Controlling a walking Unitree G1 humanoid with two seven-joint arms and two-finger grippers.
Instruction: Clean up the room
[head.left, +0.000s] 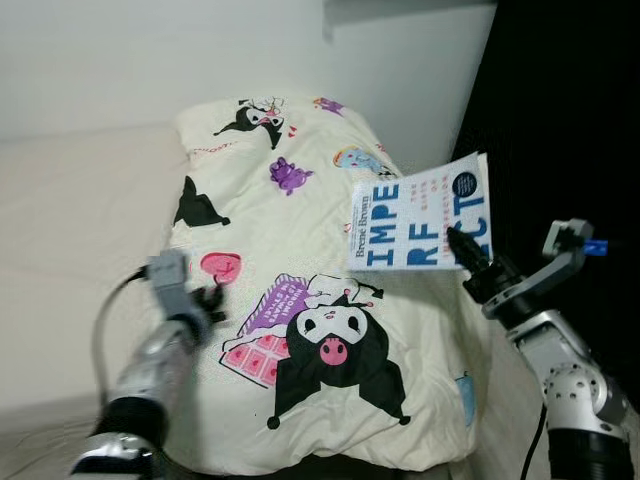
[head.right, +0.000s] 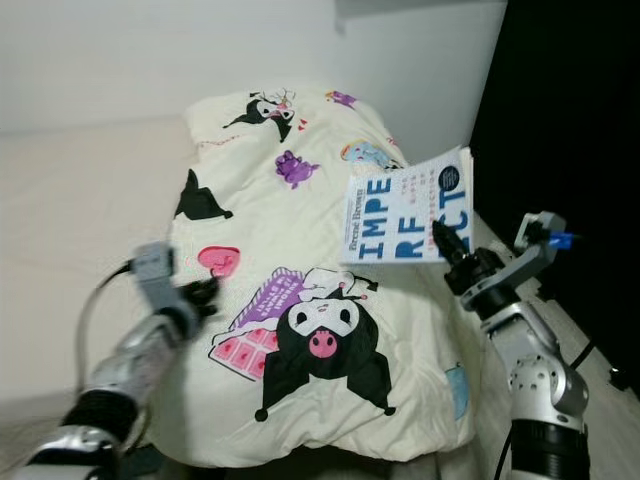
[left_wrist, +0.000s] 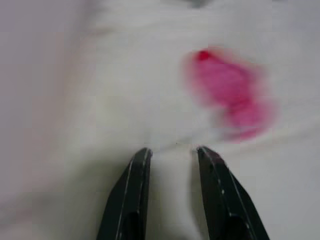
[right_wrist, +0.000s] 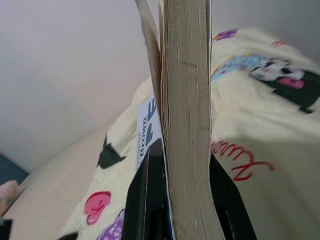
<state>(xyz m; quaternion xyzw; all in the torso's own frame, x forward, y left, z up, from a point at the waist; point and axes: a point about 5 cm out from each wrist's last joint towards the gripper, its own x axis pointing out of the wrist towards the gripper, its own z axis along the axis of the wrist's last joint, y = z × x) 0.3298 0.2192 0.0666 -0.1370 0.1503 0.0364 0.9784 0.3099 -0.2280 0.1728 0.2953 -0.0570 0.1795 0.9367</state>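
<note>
From the head camera, the right gripper clamps a white-and-blue book by its lower edge, holding it up in the air above the right side of the cartoon-print duvet. The left gripper hovers over the duvet, just beside a pink heart. Left wrist view — its fingers stand slightly parted, gripping nothing. Right wrist view — black fingers pinch the book's page block.

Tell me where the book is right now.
The book is held up off the bed on the robot's right, clamped in the right gripper, above the right edge of the cartoon-print duvet.
</note>
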